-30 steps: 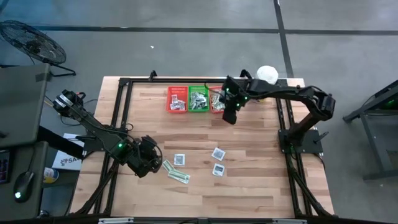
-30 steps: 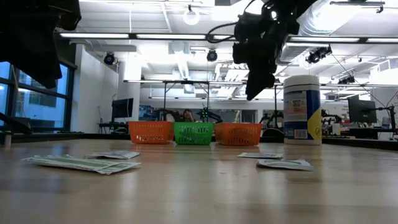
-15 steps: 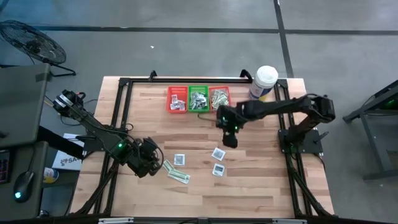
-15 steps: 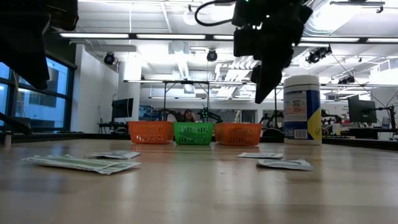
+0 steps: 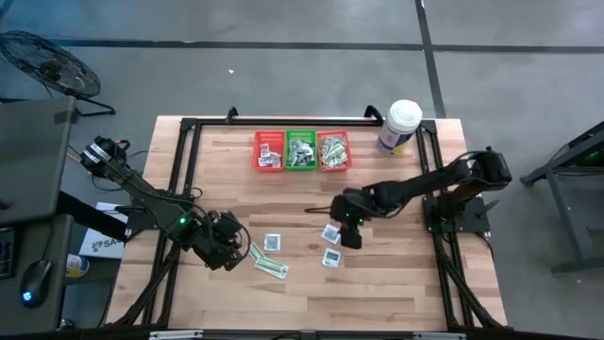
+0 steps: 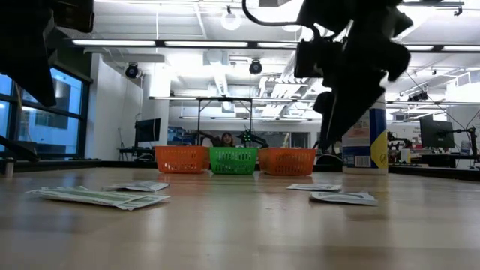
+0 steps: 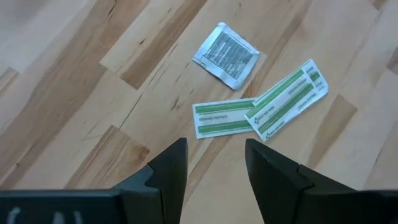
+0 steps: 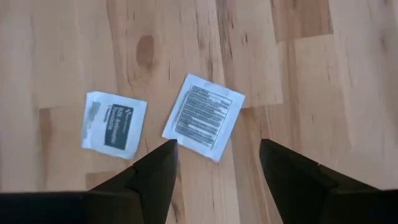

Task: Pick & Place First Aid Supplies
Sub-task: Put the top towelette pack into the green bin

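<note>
While our right tool (image 8: 214, 163) hangs over the wooden surface (image 5: 396, 274) with its fingers apart and nothing between them, the nearer white packet (image 8: 204, 116) lies flat just ahead of the gap, turned a little askew. A second white packet (image 8: 114, 124) sits just beside it, off to one side. Our left tool (image 7: 211, 168), also apart and empty, hovers short of two overlapping green strips (image 7: 261, 109), another white packet (image 7: 226, 54) lying beyond them. Farthest off stand the baskets (image 5: 301, 151).

Robotics laboratory, open-plan industrial hall
Exposed ceiling ducts (image 6: 225, 71) upper centre, monitors (image 6: 433, 132) far right, wooden workbench (image 5: 226, 184) on grey concrete floor (image 5: 283, 85)
</note>
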Controlling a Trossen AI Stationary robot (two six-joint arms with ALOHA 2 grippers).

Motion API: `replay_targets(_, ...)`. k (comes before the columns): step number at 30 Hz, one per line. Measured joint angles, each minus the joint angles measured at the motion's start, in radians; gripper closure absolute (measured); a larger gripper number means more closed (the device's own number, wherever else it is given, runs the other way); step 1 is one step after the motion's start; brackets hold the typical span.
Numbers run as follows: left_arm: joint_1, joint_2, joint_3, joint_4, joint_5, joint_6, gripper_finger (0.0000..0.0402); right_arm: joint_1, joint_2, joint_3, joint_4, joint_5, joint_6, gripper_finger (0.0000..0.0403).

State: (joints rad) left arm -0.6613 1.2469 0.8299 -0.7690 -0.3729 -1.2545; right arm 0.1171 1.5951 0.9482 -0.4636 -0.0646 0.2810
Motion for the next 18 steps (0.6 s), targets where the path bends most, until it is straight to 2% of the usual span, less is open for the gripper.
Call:
replay_targets(7, 0.0, 0.0, 0.0, 0.006, 0.0, 0.021, 0.0243, 0.054, 0.003, -0.097, 0.171, 0.064, 0.031, 0.0181)
replay_targets(11, 0.0, 0.0, 0.0, 0.004, 0.0, 0.024, 0.0243, 0.093, 0.004, -0.138, 0.281, 0.112, -0.016, 0.0181)
replay_targets(15, 0.0, 0.0, 0.0, 0.004, 0.015, 0.028, 0.0243, 0.11, 0.013, -0.146, 0.31, 0.184, -0.036, 0.0181)
replay_targets(18, 0.0, 0.0, 0.0, 0.004, 0.023, 0.028, 0.0243, 0.12, 0.05, -0.146, 0.371, 0.175, -0.106, 0.0181)
